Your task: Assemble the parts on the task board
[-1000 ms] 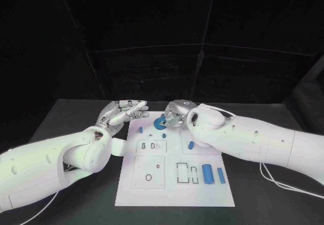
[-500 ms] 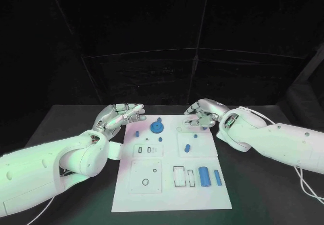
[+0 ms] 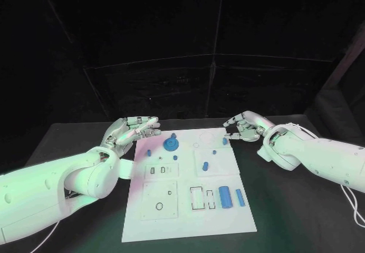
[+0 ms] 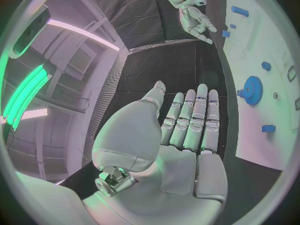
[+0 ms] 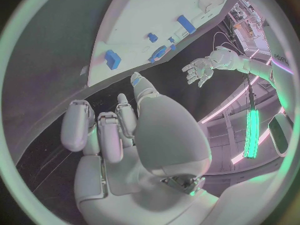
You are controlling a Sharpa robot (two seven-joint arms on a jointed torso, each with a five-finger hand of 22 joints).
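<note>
The white task board (image 3: 190,224) lies in the middle of the table. A blue gear (image 3: 170,142) sits on the board's far left part, with a small blue part against its far side. Small blue parts (image 3: 205,166) lie around it, and a blue cylinder (image 3: 225,196) with a slimmer one (image 3: 239,197) lies nearer to me. My left hand (image 3: 131,130) hovers at the far left corner, fingers straight and empty. My right hand (image 3: 243,126) hangs at the far right corner, fingers loosely bent and holding nothing. A small blue part (image 3: 226,140) lies just below its fingertips, apart from them.
Bare black table (image 3: 304,211) runs along both sides of the board. A white cable (image 3: 354,205) trails off my right arm at the right edge. Dark curtains close off the back.
My right hand has drawn away from the blue gear to the right, off the board's far edge. The gear stays on the board. The left hand has barely moved.
</note>
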